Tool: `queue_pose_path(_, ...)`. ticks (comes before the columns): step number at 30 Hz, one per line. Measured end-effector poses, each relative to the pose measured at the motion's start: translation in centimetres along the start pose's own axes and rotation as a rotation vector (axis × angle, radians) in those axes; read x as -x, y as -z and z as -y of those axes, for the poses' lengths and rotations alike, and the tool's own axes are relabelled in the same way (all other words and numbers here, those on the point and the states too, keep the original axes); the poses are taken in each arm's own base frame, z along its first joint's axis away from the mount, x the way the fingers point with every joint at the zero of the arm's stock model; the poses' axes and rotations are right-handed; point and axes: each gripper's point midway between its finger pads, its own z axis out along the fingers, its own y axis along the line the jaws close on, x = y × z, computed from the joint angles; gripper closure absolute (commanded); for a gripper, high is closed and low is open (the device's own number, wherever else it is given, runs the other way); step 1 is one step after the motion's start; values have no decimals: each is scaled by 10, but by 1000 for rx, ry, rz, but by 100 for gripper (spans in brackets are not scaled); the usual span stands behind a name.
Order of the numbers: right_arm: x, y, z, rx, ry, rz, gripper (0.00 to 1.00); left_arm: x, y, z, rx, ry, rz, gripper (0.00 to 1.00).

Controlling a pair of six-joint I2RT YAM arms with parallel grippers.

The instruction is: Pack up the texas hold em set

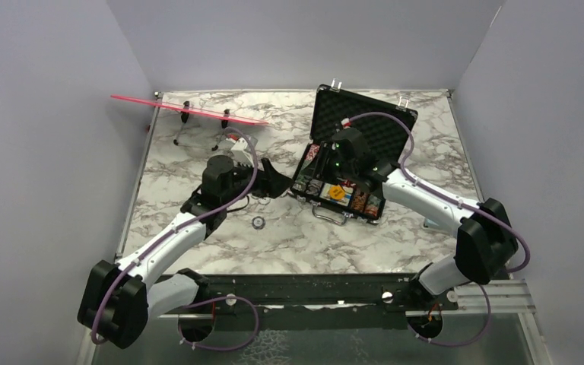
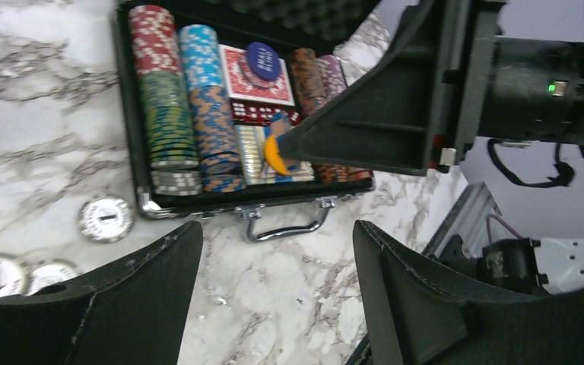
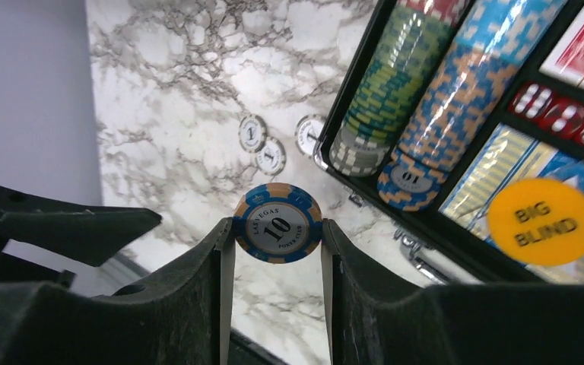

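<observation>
Right gripper (image 3: 277, 230), part-closed, pinches a light, rigid, smooth blue-and-orange poker chip (image 3: 277, 223) across its rim, likely slip-prone. Left gripper (image 2: 277, 232) gapes empty beside the open black foam-lined briefcase (image 1: 331, 114) on the marble table (image 1: 289, 236).

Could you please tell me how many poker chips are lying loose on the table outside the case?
4 chips, 3 of them white: one nearest the case, two side by side farther out, and a dark-rimmed one nearer the front of the table. More may be hidden beneath the left arm.
</observation>
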Motion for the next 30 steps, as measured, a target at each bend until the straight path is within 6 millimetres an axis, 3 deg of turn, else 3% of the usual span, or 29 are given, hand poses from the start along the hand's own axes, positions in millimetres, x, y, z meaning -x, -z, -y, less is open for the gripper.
queue_pose_path(6, -20, 12, -9, 93, -208, -62, 67, -14, -19, 28, -87, -26, -18, 37)
queue_pose_path(10, -16, 27, -29, 176, -298, -61, 66, -17, -25, 40, -104, -31, -5, 48)
queue_pose_path(14, -7, 38, -42, 228, -345, -46, 66, -9, -27, 50, -120, -34, 44, 53)
queue_pose_path(20, -7, 41, -47, 251, -385, -54, 65, -2, -29, 56, -122, -25, 88, 80)
queue_pose_path(23, -7, 40, -46, 249, -395, -52, 53, -2, -31, 54, -100, -20, 98, 100)
queue_pose_path(26, -5, 40, -45, 247, -392, -46, 32, 0, -32, 51, -82, -34, 108, 100)
queue_pose_path(30, -2, 44, -40, 239, -345, -19, 24, -1, -33, 48, -85, -137, 105, 100)
